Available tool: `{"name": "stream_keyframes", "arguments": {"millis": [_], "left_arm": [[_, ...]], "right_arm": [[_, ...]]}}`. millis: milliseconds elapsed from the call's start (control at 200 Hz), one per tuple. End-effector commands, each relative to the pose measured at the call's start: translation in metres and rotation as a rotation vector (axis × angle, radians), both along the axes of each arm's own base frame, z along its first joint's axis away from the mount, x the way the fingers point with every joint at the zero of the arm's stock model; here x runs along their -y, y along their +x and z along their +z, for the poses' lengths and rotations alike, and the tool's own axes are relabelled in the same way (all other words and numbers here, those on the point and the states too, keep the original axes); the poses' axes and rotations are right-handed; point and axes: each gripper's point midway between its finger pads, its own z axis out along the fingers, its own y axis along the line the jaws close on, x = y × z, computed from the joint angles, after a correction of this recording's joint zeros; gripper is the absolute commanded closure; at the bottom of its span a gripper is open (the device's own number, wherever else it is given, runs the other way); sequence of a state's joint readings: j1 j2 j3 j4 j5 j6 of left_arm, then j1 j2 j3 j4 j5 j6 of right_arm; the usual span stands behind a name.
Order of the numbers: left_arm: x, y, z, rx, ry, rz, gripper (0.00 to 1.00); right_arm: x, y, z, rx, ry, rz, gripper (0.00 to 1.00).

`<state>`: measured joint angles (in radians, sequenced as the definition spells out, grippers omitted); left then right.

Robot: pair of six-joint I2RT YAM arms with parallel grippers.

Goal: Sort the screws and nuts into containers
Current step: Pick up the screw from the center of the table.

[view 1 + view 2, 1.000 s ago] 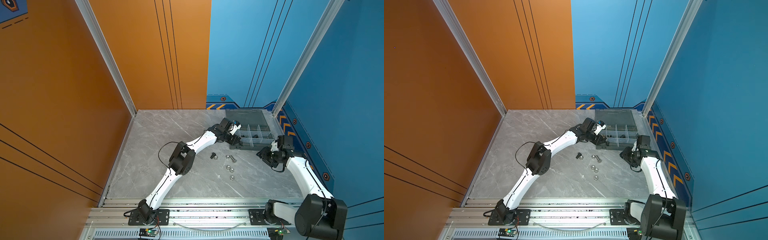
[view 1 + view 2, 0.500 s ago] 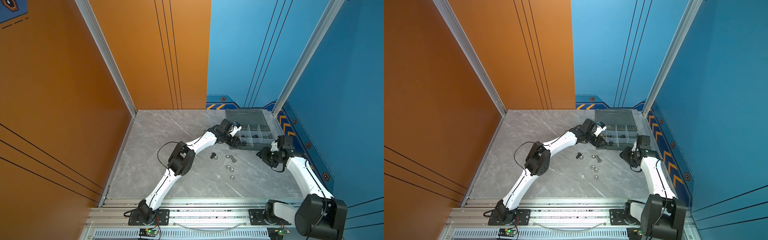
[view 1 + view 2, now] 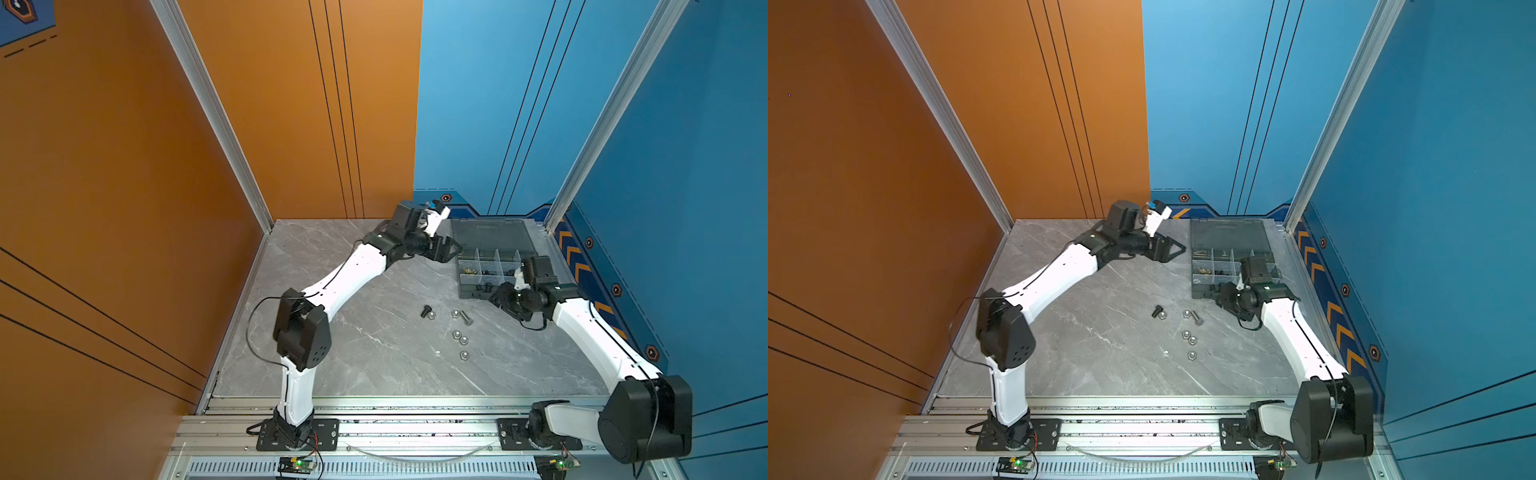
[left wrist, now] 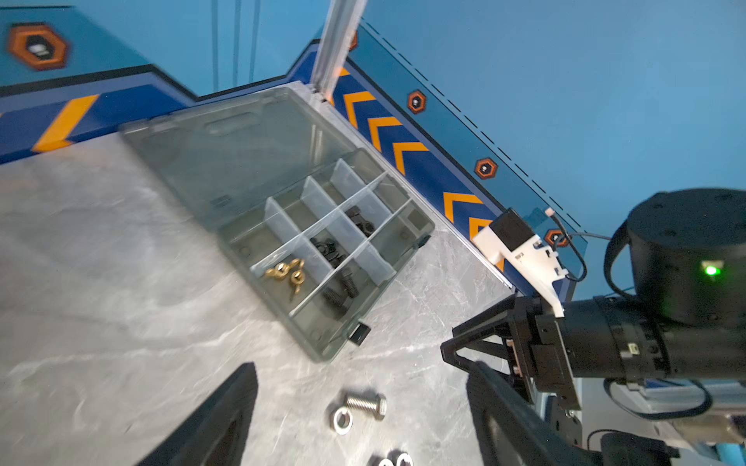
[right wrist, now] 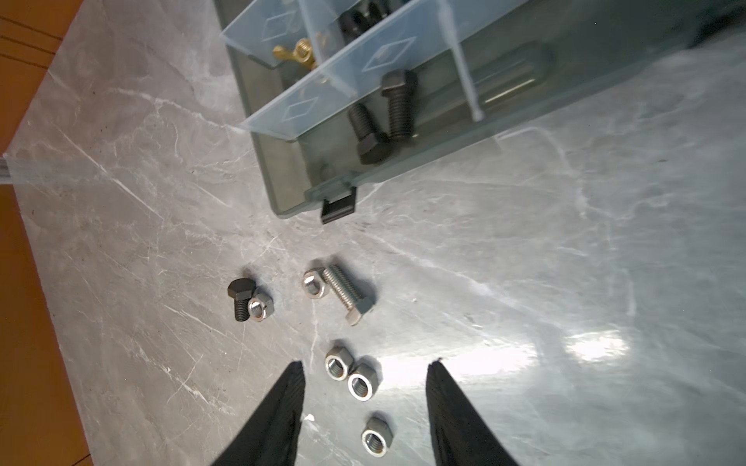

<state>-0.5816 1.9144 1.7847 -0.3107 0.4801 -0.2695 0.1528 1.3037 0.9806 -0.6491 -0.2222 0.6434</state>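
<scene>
The grey organizer box point(image 3: 468, 293) lies open at the back right, its containers holding brass wing nuts point(image 4: 286, 272), black nuts point(image 4: 329, 248) and two black screws point(image 5: 387, 117). Loose on the table in front of it lie a black screw point(image 3: 426, 311), a silver screw point(image 3: 466, 318) and several silver nuts point(image 3: 464, 340). My left gripper point(image 3: 446, 249) hovers high to the left of the box, open and empty. My right gripper point(image 5: 365, 365) is open and empty too, at the box's front edge and pointing toward the loose nuts point(image 5: 362, 381).
The box's flat lid point(image 3: 492, 235) lies open toward the back wall. The grey marble table point(image 3: 374, 365) is walled in orange on the left and blue at the back and right. A metal rail point(image 3: 395, 428) carries both arm bases along the front.
My left gripper has opened and risen high up and away from the box. The right arm has moved a little to the left; the loose parts have not moved.
</scene>
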Motion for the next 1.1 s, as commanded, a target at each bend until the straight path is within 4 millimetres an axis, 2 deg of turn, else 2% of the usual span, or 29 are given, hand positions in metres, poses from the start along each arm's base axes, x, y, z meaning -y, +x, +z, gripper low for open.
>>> {"name": "stream_keyframes", "arguments": {"millis": [0, 40, 130, 230, 370, 506, 616, 631, 681, 1096], "left_arm": [[-0.042, -0.004, -0.054, -0.217, 0.027, 0.128, 0.04], [-0.058, -0.008, -0.066, -0.246, 0.043, 0.166, 0.00], [-0.090, -0.020, -0.089, -0.291, 0.088, 0.245, 0.02], [-0.113, -0.035, -0.111, -0.335, 0.113, 0.292, 0.02], [-0.139, -0.052, -0.126, -0.359, 0.145, 0.351, 0.02], [-0.161, -0.065, -0.135, -0.383, 0.155, 0.391, 0.02], [-0.171, -0.070, -0.135, -0.378, 0.163, 0.411, 0.02], [-0.174, -0.076, -0.145, -0.399, 0.178, 0.414, 0.02], [-0.178, -0.080, -0.148, -0.405, 0.185, 0.420, 0.02], [-0.175, -0.082, -0.151, -0.413, 0.185, 0.409, 0.02]], "right_arm": [[-0.018, 0.012, 0.002, 0.006, -0.041, -0.076, 0.48], [-0.031, 0.016, 0.001, 0.006, -0.039, -0.071, 0.48], [-0.060, 0.023, -0.005, -0.007, -0.055, -0.038, 0.47], [-0.093, 0.030, -0.017, -0.034, -0.070, 0.012, 0.47], [-0.135, 0.042, -0.038, -0.070, -0.073, 0.065, 0.47], [-0.163, 0.048, -0.058, -0.107, -0.076, 0.105, 0.47], [-0.176, 0.052, -0.068, -0.124, -0.082, 0.118, 0.48], [-0.177, 0.052, -0.071, -0.129, -0.083, 0.120, 0.48], [-0.180, 0.053, -0.075, -0.138, -0.084, 0.124, 0.48], [-0.181, 0.050, -0.097, -0.181, -0.130, 0.140, 0.49]]}}
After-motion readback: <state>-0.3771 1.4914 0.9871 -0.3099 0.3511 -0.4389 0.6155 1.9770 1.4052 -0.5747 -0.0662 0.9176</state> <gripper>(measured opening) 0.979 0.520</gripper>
